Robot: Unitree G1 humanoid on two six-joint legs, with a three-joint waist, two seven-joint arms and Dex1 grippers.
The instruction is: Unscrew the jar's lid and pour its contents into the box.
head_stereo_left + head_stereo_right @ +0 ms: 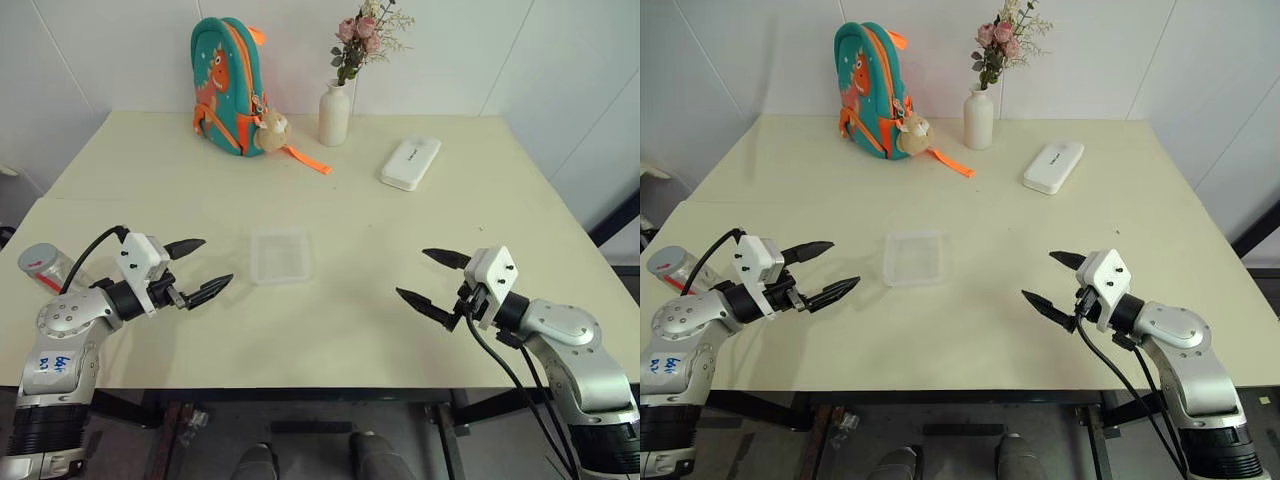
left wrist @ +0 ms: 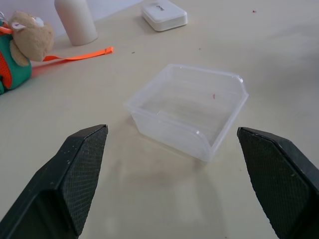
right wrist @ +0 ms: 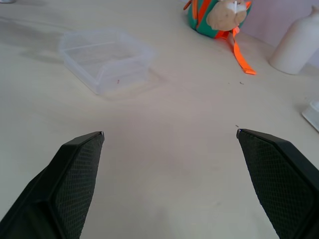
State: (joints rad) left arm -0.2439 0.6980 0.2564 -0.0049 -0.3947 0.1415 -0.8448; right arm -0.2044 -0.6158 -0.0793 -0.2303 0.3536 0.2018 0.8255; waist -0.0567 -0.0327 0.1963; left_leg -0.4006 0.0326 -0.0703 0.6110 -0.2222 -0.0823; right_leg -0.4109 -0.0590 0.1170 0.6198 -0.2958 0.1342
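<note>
1. The left arm is held low at the left, its forearm raised toward the middle.
2. The left gripper is pointed level and inward to the right, with its two black fingers spread wide and nothing held between them.
3. The right arm is held likewise at the right.
4. The right gripper is pointed level and inward to the left, fingers parted wide and empty.
</note>
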